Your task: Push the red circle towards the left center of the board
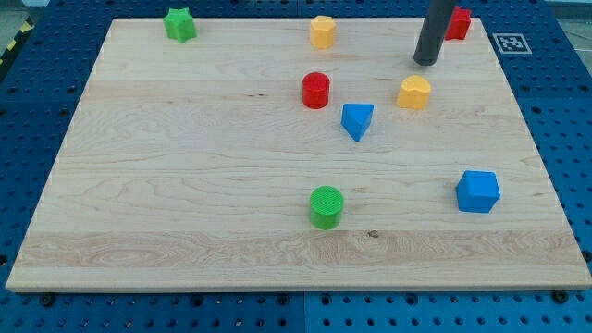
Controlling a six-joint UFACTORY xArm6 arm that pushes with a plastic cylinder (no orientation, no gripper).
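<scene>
My tip: my straight dark rod comes down from the view's top right, and my tip rests on the pale wooden board, touching no block. I have no jaws to open or close and I hold nothing.
Red circle: the small red plastic cylinder stands upright above the board's middle, well to the view's left of my tip and a little lower.
Gap to my tip: bare wood lies between us, so I am not in contact with the red cylinder.
Yellow block near my tip: a yellow plastic heart-shaped block sits just below my tip, slightly to its left, apart from it.
Blue triangle: a blue plastic triangular block lies between the red cylinder and that yellow block, lower than both, near each but touching neither.
Red block behind my rod: a second red plastic block shows at the board's top right edge, partly hidden by my rod; I cannot tell its shape.
Upper yellow block: a yellow plastic block, rounded or hexagonal, stands near the top edge, straight above the red cylinder.
Green star: a green plastic star-shaped block sits at the top left.
Green cylinder: a green plastic round block stands below centre.
Blue cube: a blue plastic cube rests at the right.
</scene>
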